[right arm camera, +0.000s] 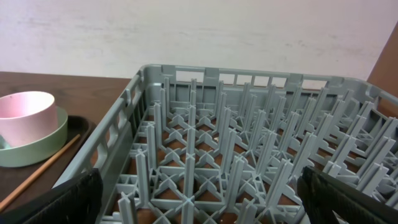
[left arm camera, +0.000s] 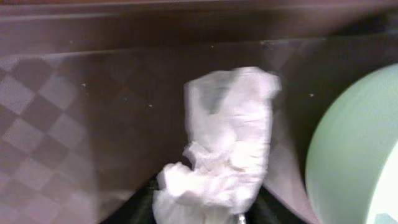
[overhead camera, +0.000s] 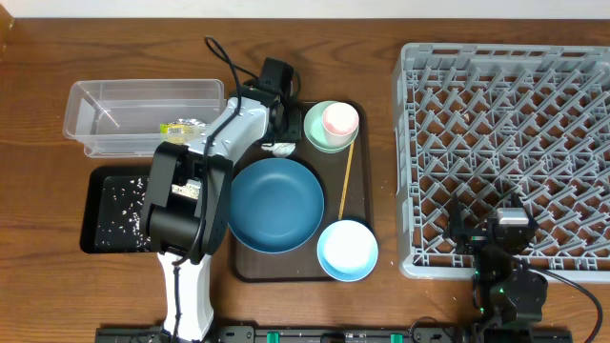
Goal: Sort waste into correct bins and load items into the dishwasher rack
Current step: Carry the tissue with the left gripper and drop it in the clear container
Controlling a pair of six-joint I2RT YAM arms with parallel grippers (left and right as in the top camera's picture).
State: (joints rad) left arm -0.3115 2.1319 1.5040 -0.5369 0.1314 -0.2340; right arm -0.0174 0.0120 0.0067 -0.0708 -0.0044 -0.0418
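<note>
While the left gripper (left arm camera: 208,214) straddled the crumpled wrapper (left arm camera: 230,137), its grip impossible to tell, waste sorting was underway; next needed a firm pinch, then lift

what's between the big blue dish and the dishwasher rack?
In the overhead view, the thin wooden stick lies on the brown tray between the dark-blue dish and the rack. Past the tray's rim there is only bare tabletop.

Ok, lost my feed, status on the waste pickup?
Left gripper straddling white crumpled paper on brown tray, grip unconfirmed. Right gripper open, at rack edge. Green bowl close beside paper.
</note>
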